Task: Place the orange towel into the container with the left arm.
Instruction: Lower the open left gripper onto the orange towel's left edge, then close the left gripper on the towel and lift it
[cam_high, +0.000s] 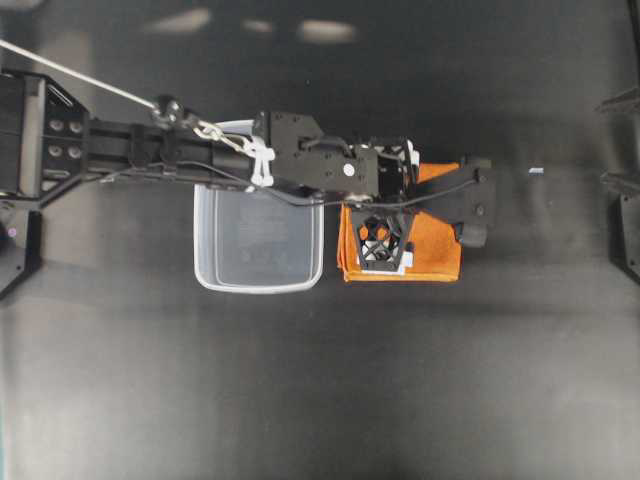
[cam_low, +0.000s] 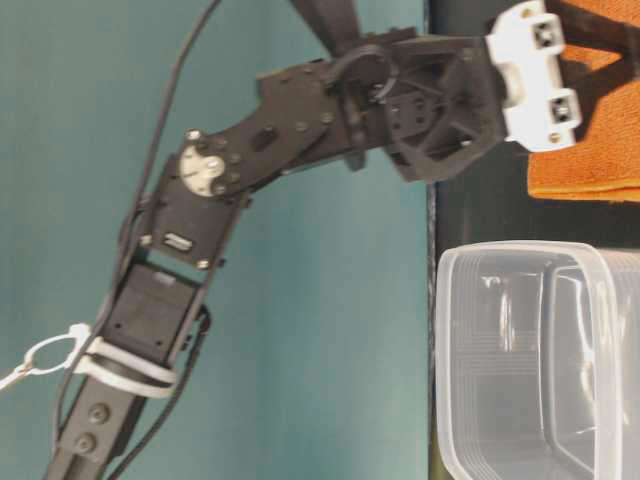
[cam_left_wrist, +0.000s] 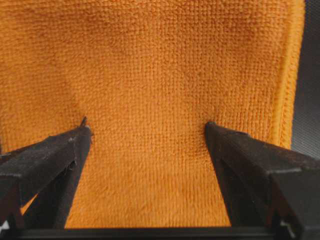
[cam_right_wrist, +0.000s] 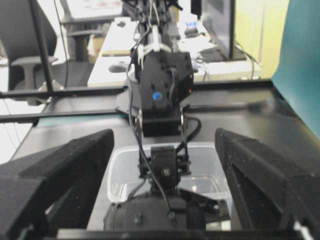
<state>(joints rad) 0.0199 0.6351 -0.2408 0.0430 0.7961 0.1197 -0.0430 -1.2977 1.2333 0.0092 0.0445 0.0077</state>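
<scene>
The orange towel (cam_high: 435, 250) lies flat on the black table, right of the container (cam_high: 258, 262). The left arm (cam_high: 300, 150) reaches from the left across the container's far rim. Its left gripper (cam_high: 392, 208) points down onto the towel. In the left wrist view the left gripper (cam_left_wrist: 147, 127) is open, both fingertips resting on or just over the towel (cam_left_wrist: 150, 60), with cloth spanning the gap. The towel's hemmed edge (cam_left_wrist: 287, 75) runs down the right. The container (cam_low: 540, 360) holds nothing. My right gripper (cam_right_wrist: 165, 137) is open and holds nothing, facing the left arm from a distance.
The black tabletop (cam_high: 320, 400) spreads round both items. A grey cable (cam_high: 80, 78) runs from the upper left to the left arm. In the right wrist view, desks, a monitor and chairs stand beyond the table's far edge (cam_right_wrist: 75, 92).
</scene>
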